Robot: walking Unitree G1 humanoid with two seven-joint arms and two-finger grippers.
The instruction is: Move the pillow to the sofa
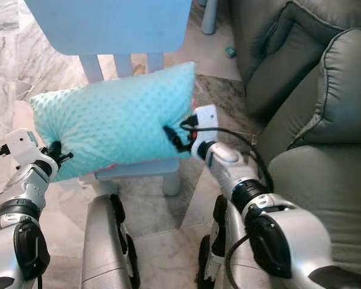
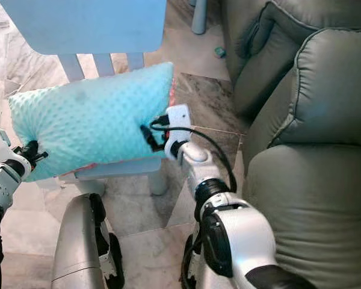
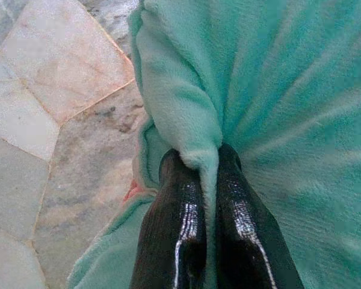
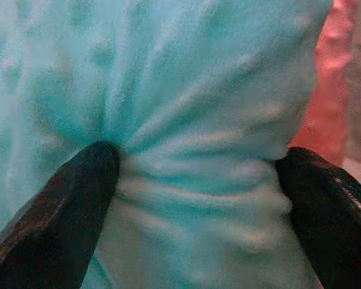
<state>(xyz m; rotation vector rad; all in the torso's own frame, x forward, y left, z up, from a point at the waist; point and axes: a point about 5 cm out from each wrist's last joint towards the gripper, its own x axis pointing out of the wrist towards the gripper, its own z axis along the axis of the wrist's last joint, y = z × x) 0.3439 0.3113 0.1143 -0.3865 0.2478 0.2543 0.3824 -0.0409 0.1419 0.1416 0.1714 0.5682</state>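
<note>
A teal dotted pillow (image 1: 114, 120) is held between both grippers, over the seat of a light blue chair (image 1: 108, 24). My left gripper (image 1: 55, 150) is shut on the pillow's left end; in the left wrist view its fingers (image 3: 180, 211) pinch a fold of the fabric (image 3: 277, 90). At the pillow's right end, my right gripper (image 1: 173, 137) is shut on a bunch of fabric (image 4: 192, 120), with one black finger (image 4: 60, 217) on each side of it. The grey-green sofa (image 1: 325, 120) stands just to the right.
The chair's seat (image 1: 147, 168) and leg lie under the pillow, right in front of my legs (image 1: 105, 241). The floor is marble tile (image 1: 6, 60). A small teal object (image 1: 230, 52) lies on the floor near the sofa's base.
</note>
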